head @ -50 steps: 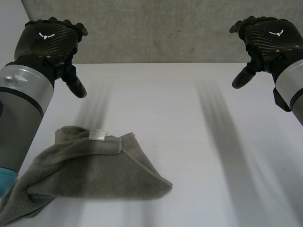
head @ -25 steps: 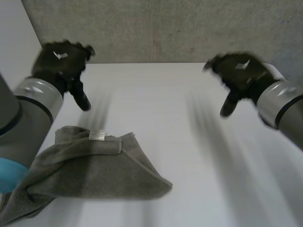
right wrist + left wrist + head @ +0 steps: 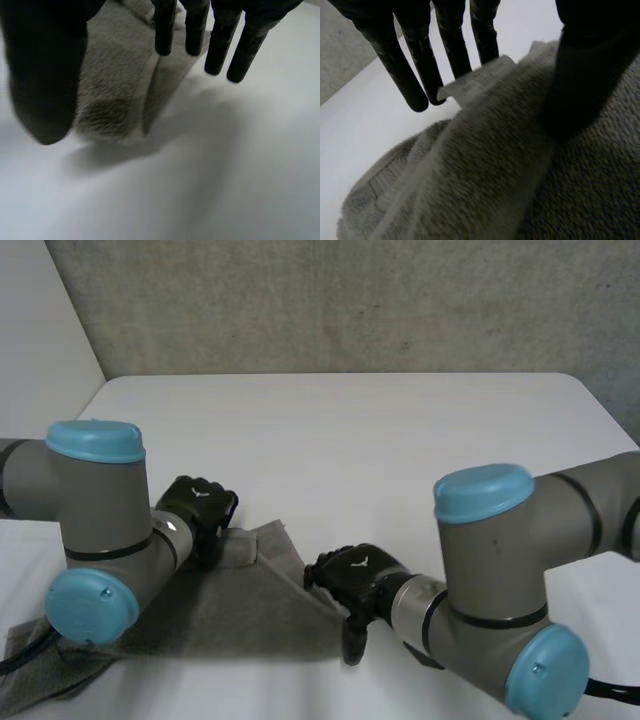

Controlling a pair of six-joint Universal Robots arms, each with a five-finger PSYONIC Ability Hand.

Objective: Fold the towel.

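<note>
The grey towel (image 3: 250, 600) was seen rumpled & partly doubled over on the near-left part of the white table (image 3: 380, 440), w/ one end trailing toward the near-left edge. The left hand (image 3: 198, 512) was held low over the towel's far edge, w/ the left arm (image 3: 100, 520) bent across the cloth's left side. In the left wrist view its fingers (image 3: 420, 55) were held straight & spread, reaching just past a folded-over edge where a white label (image 3: 470, 85) was seen. The thumb (image 3: 590, 75) was set apart on the other side of that edge, above the pile. The hand was thus released w/ nothing gripped; contact w/ the cloth couldn't be judged. The right hand (image 3: 355, 578) was placed at the towel's right corner, w/ the right arm (image 3: 500, 570) folded in from the near right. In the right wrist view its fingers (image 3: 195, 25) were likewise held straight and its thumb (image 3: 45, 75) wide apart, w/ the corner lying btwn them on the table. This hand was released too, w/ no cloth grasped. A grey concrete wall (image 3: 350, 300) was seen beyond the table's far edge.
</note>
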